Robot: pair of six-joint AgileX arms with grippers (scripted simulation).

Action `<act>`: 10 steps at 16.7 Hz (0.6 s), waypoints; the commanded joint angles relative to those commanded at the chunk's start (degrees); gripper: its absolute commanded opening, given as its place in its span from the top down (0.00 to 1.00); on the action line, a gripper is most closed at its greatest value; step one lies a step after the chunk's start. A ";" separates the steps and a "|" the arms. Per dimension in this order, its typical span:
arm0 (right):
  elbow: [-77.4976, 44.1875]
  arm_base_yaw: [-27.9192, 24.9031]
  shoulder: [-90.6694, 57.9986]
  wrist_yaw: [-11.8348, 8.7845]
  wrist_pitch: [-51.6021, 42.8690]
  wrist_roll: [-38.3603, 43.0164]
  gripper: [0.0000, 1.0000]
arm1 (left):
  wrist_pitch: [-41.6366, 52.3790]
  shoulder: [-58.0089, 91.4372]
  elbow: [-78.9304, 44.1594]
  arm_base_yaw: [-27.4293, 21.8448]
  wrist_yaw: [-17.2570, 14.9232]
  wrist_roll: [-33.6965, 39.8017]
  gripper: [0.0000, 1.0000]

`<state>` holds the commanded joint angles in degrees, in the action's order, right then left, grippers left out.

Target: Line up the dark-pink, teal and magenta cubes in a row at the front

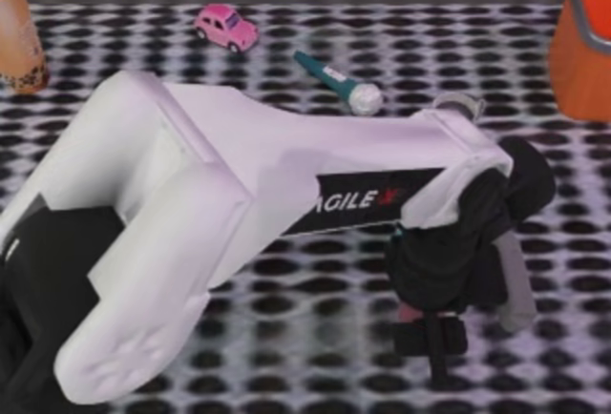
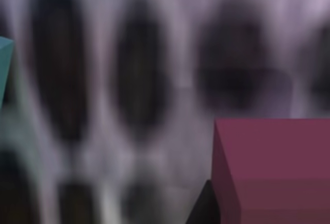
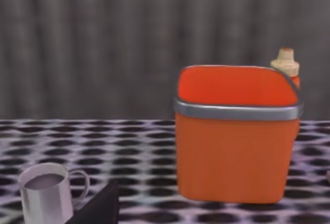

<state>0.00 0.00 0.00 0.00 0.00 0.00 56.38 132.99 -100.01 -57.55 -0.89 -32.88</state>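
You can read "AGILE" plus a red X on the left arm [image 1: 286,195], which crosses the table [image 1: 286,338] and hides part of it. Its gripper [image 1: 434,338] is low at front right; you cannot tell its finger state. In the left wrist view the dark-pink cube [image 2: 273,172] looms close, cut off; a teal cube [image 2: 4,64] shows only an edge. Magenta cube unseen. Right arm out of view.
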 joint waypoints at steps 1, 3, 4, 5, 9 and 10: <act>0.00 0.00 0.00 0.00 0.00 0.00 0.00 | 0.00 0.00 0.00 0.00 0.00 0.00 0.70; 0.00 0.00 0.00 0.00 0.00 0.00 0.00 | 0.00 0.00 0.00 0.00 0.00 0.00 0.55; 0.00 0.00 0.00 0.00 0.00 0.00 0.00 | 0.00 0.00 0.00 0.00 0.00 0.00 0.47; 0.00 0.00 0.00 0.00 0.00 0.00 0.00 | 0.00 0.00 0.00 0.00 0.00 0.00 0.40; 0.00 0.00 0.00 0.00 0.00 0.00 0.00 | 0.00 0.00 0.00 0.00 0.00 0.00 0.10; 0.00 0.00 0.00 0.00 0.00 0.00 0.00 | 0.00 0.00 0.00 0.00 0.00 0.00 0.02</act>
<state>0.00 0.00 0.00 0.00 0.00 0.00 56.38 132.99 -100.01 -57.55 -0.89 -32.88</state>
